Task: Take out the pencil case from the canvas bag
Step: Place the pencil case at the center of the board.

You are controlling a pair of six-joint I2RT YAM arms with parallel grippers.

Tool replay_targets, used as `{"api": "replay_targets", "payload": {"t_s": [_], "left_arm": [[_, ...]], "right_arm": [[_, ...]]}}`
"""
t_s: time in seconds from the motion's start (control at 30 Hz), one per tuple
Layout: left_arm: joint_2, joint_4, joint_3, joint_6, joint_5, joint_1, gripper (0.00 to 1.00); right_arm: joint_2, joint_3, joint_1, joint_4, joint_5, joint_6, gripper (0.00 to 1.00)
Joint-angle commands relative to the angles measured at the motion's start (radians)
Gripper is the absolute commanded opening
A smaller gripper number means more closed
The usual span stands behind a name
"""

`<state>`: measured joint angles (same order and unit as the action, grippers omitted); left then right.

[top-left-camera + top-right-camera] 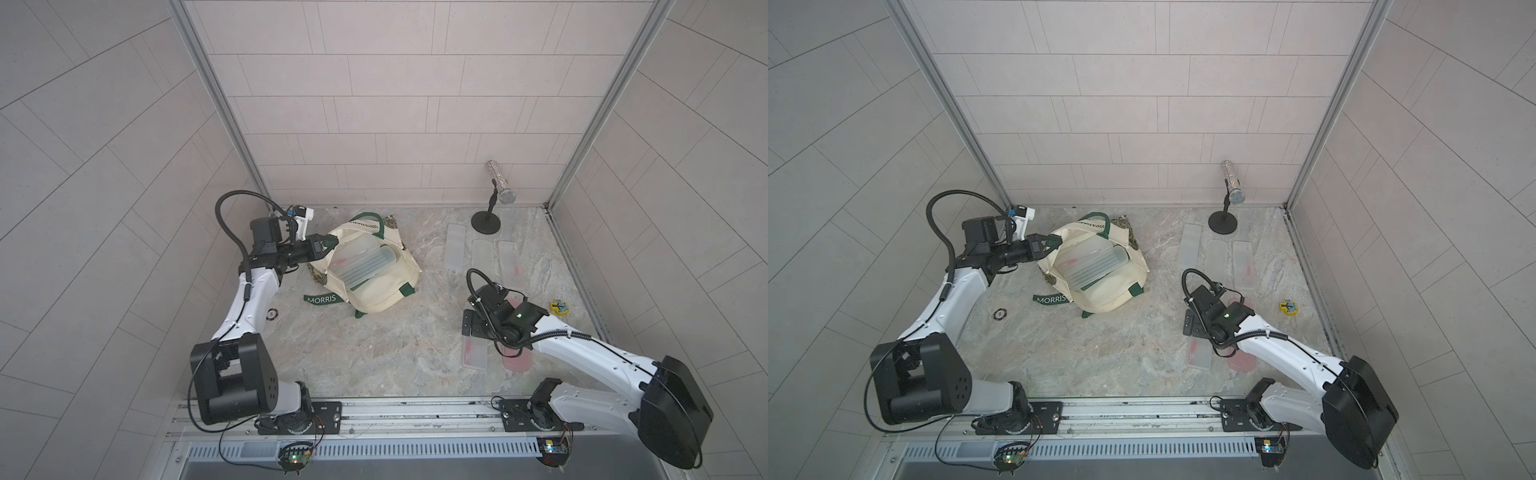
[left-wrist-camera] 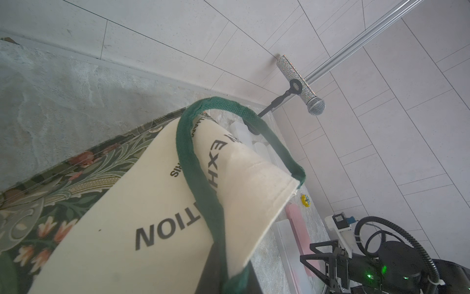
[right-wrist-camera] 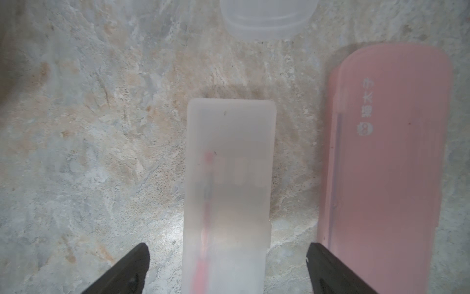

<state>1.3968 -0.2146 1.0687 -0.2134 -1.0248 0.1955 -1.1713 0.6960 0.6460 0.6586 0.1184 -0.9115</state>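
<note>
The cream canvas bag (image 1: 374,286) lies on the table at the back left with its mouth open, seen in both top views (image 1: 1100,291). Frosted pencil cases (image 1: 359,264) lie stacked inside it. My left gripper (image 1: 327,243) is shut on the bag's rim by the green handle (image 2: 203,183) and holds the mouth up. At the right, my right gripper (image 3: 227,257) hangs open above another frosted pencil case (image 3: 229,178) that lies flat on the table (image 1: 473,355), with both fingers clear of it. A pink case (image 3: 386,165) lies beside it.
Three more frosted cases (image 1: 484,255) lie in a row at the back right, near a glittery microphone on a stand (image 1: 500,191). A small yellow object (image 1: 560,307) sits by the right wall, and a small ring (image 1: 272,314) lies beside the left arm.
</note>
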Motion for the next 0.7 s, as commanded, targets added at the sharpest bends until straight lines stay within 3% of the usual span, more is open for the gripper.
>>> {"api": "replay_targets", "payload": {"t_s": [0.0, 0.43, 0.53, 0.67], "left_arm": [[-0.004, 0.047, -0.006, 0.003, -0.020, 0.009, 0.00], [0.013, 0.027, 0.000, 0.022, -0.011, 0.009, 0.00], [0.014, 0.027, 0.000, 0.022, -0.011, 0.009, 0.00], [0.015, 0.026, 0.000, 0.021, -0.012, 0.009, 0.00]], "right_arm": [[-0.049, 0.032, 0.005, 0.033, 0.055, -0.032, 0.96], [-0.236, 0.030, 0.011, -0.074, -0.017, -0.053, 0.92], [-0.255, 0.031, 0.011, -0.074, -0.012, -0.055, 0.88], [-0.251, 0.026, 0.001, -0.059, 0.011, -0.052, 0.73]]}}
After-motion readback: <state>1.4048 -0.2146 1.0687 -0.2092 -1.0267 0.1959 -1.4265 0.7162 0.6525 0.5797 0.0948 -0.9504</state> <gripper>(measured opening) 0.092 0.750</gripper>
